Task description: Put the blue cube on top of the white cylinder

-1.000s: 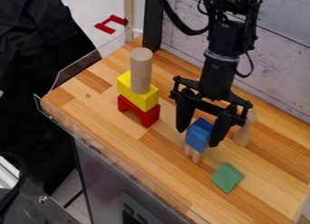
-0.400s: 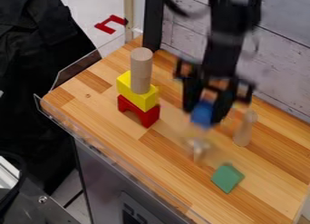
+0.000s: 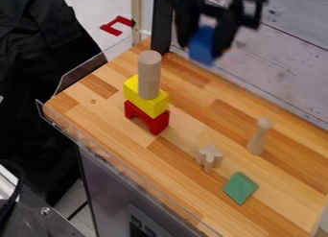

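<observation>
Tool (image 3: 201, 47): blue cube (image 3: 202, 41) is grasped; both are held aloft near the view's top | pale cylinder (image 3: 149, 75): is carried upright by yellow block (image 3: 146, 100), itself supported by red arch (image 3: 154, 123) | tabletop (image 3: 182, 188): green block (image 3: 240, 188), cross-shaped piece (image 3: 209, 157) and upright peg (image 3: 257, 139) rest on it

Cylinder (image 3: 149, 73) on block (image 3: 152, 105) on arch (image 3: 156, 124) on table (image 3: 115, 117)

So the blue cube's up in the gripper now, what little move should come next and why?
Probably a sideways shift toward the tower, staying high: the gripper holds the blue cube up and to the right of the pale cylinder in the picture, and that cylinder tops the yellow block, so coming in low might knock it.
</observation>
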Controlling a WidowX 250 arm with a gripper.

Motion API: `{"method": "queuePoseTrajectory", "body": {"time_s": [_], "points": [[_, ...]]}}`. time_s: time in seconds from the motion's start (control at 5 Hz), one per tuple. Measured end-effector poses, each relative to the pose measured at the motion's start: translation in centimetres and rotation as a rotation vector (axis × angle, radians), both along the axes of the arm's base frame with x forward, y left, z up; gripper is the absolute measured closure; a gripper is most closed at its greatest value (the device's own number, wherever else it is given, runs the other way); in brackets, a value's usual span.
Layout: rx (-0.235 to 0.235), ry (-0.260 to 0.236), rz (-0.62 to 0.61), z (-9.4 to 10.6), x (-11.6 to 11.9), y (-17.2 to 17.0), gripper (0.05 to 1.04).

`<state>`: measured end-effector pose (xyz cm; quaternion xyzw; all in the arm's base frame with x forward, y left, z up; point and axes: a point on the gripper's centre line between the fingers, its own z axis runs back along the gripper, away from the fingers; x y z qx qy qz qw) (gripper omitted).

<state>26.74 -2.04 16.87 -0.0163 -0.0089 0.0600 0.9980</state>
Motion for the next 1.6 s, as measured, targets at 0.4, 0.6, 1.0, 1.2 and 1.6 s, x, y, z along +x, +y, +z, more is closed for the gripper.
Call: {"method": "queuePoseTrajectory", "body": {"time_s": [0.4,0.6,1.0,1.2,1.6], "points": [[0.015,0.005,0.066,1.1,-0.8,3.6,0.545],[-0.005,0.01,0.083,1.0,-0.8,4.7,0.545],[-0.03,0.085,0.105,-0.1,-1.1,5.8,0.545],[-0.037,0.096,0.113,-0.2,-1.1,6.1,0.545],[-0.075,0.14,0.115,-1.2,-1.1,6.1,0.545]]}}
